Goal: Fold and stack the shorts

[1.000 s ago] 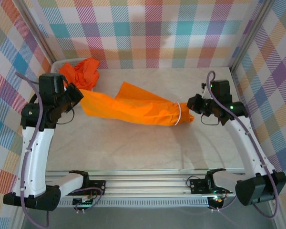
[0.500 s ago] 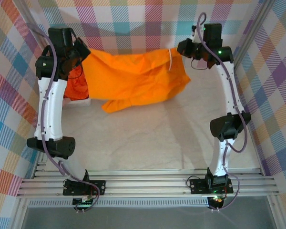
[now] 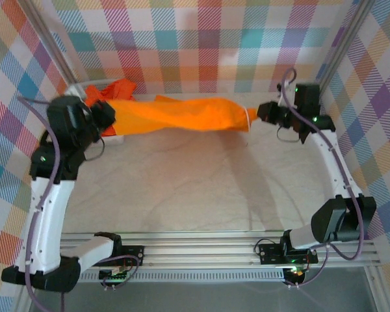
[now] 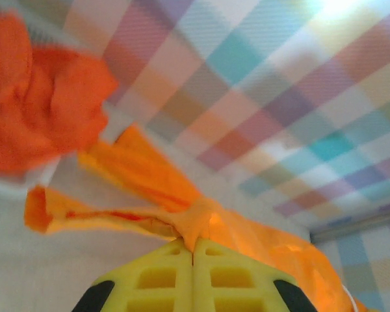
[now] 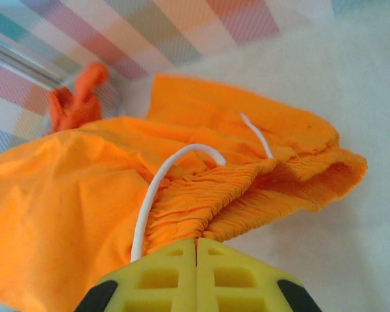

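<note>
Light, limp: bright orange soft cloth shorts stretched along pale table far edge. Left gripper pinches one end tight; right gripper pinches gathered waistband, likely the firmest hold.

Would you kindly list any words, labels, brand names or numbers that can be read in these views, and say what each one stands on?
None can be read.
The orange shorts, their white drawstring and the checked walls carry no print, label or number.

The right hand pinches the gathered waistband of orange shorts beside a looping white drawstring.
</note>
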